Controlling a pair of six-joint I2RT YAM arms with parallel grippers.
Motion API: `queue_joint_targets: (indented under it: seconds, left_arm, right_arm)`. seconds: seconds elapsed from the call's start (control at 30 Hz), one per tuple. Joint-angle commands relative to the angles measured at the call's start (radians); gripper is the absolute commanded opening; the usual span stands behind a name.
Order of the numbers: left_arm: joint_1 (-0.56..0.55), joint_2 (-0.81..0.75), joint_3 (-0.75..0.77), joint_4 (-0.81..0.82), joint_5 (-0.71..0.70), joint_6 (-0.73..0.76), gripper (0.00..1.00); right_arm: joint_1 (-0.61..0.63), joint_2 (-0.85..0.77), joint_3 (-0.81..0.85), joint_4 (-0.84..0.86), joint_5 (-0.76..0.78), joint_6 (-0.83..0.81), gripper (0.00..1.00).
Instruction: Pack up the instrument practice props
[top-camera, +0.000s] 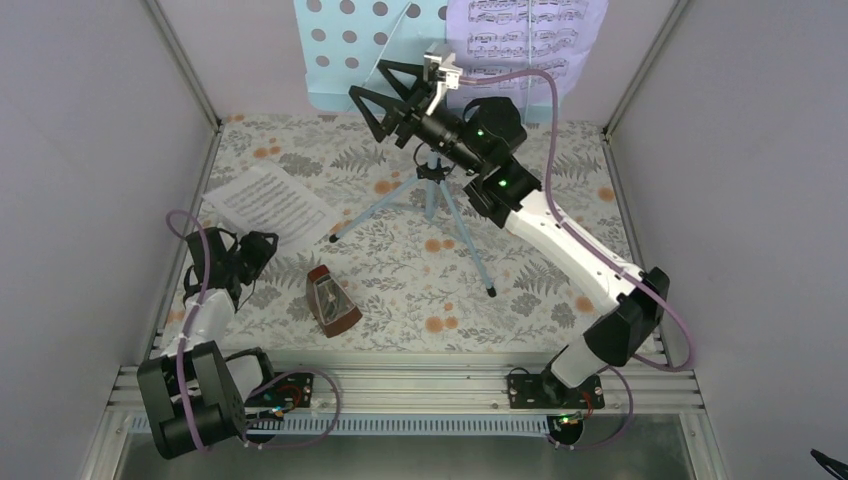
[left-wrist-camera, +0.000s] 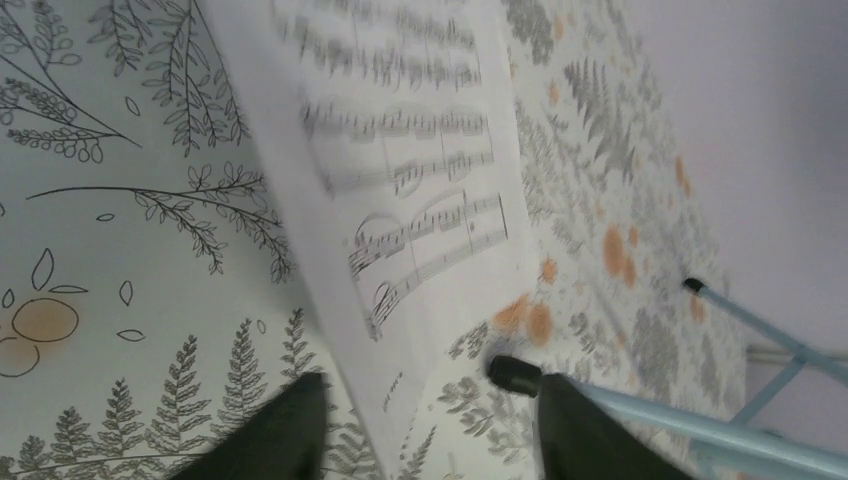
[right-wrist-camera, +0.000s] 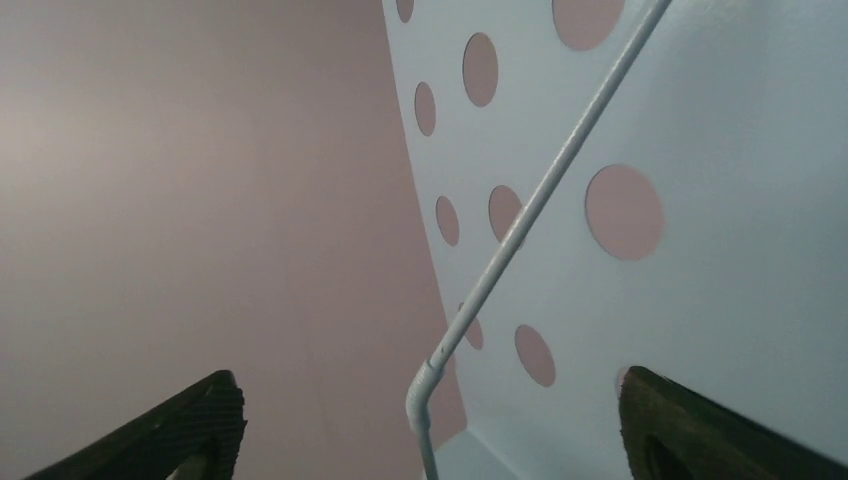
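The light-blue music stand's perforated desk (top-camera: 350, 50) stands at the back on its tripod legs (top-camera: 455, 225), with a lavender sheet-music page (top-camera: 525, 40) on its right half. My right gripper (top-camera: 372, 88) is open at the desk's lower left part. In the right wrist view the desk (right-wrist-camera: 720, 300) and its thin wire arm (right-wrist-camera: 530, 210) lie between the open fingers (right-wrist-camera: 205, 425). A white sheet-music page (top-camera: 268, 205) lies on the left with an edge curled up. My left gripper (top-camera: 258, 248) is open just beside the page's near corner (left-wrist-camera: 400, 170). The reddish-brown metronome (top-camera: 330, 300) lies on its back near the front.
A floral cloth (top-camera: 400, 280) covers the table. Grey walls (top-camera: 90, 180) enclose it at left, right and back. A black-capped tripod foot (left-wrist-camera: 515, 373) rests close to my left gripper's right finger. An aluminium rail (top-camera: 400, 385) runs along the near edge.
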Motion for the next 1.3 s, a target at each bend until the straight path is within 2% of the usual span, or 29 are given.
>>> queue_joint_targets:
  seconds: [0.0,0.07,0.1,0.33,0.43,0.57,0.67,0.73,0.87,1.03,1.1,1.27]
  left_arm:
    - [0.011,-0.061,-0.017,0.028,-0.065,0.015,0.72]
    - [0.016,-0.086,-0.015,0.001,-0.101,0.01,0.93]
    - [0.019,-0.098,-0.012,-0.018,-0.119,0.006,0.99]
    - [0.028,-0.207,0.045,-0.201,-0.315,-0.002,1.0]
    - [0.029,-0.272,0.097,-0.29,-0.41,-0.004,1.0]
    - [0.022,-0.345,0.207,-0.241,-0.28,0.082,1.0]
    - [-0.013,-0.356,0.348,-0.217,-0.202,0.145,1.0]
    - [-0.051,-0.339,0.5,-0.239,-0.165,0.205,0.98]
    - [-0.165,-0.254,0.766,-0.292,0.049,0.353,0.91]
    - [-0.414,-0.134,0.997,-0.407,0.121,0.423,0.88]
    - [-0.506,-0.102,1.045,-0.416,0.118,0.418,0.86]
    - [-0.812,-0.013,1.137,-0.412,-0.012,0.423,0.86]
  right_arm:
    - [0.0,-0.101,-0.065,-0.012,0.02,-0.009,0.9]
    - [0.0,-0.145,-0.11,-0.013,0.019,-0.014,0.95]
    - [0.0,-0.17,-0.131,-0.019,0.018,-0.019,0.97]
    - [0.0,-0.332,-0.255,-0.139,0.053,-0.092,1.0]
    - [0.0,-0.4,-0.278,-0.222,0.114,-0.146,1.0]
    - [-0.01,-0.497,-0.312,-0.294,0.3,-0.193,1.0]
    - [-0.027,-0.54,-0.31,-0.319,0.354,-0.215,1.0]
    - [-0.032,-0.556,-0.29,-0.339,0.362,-0.23,1.0]
    - [-0.036,-0.58,-0.238,-0.383,0.396,-0.266,1.0]
    - [-0.036,-0.579,-0.153,-0.444,0.483,-0.336,1.0]
    - [-0.038,-0.568,-0.112,-0.475,0.55,-0.36,1.0]
    - [-0.051,-0.503,0.007,-0.582,0.676,-0.424,1.0]
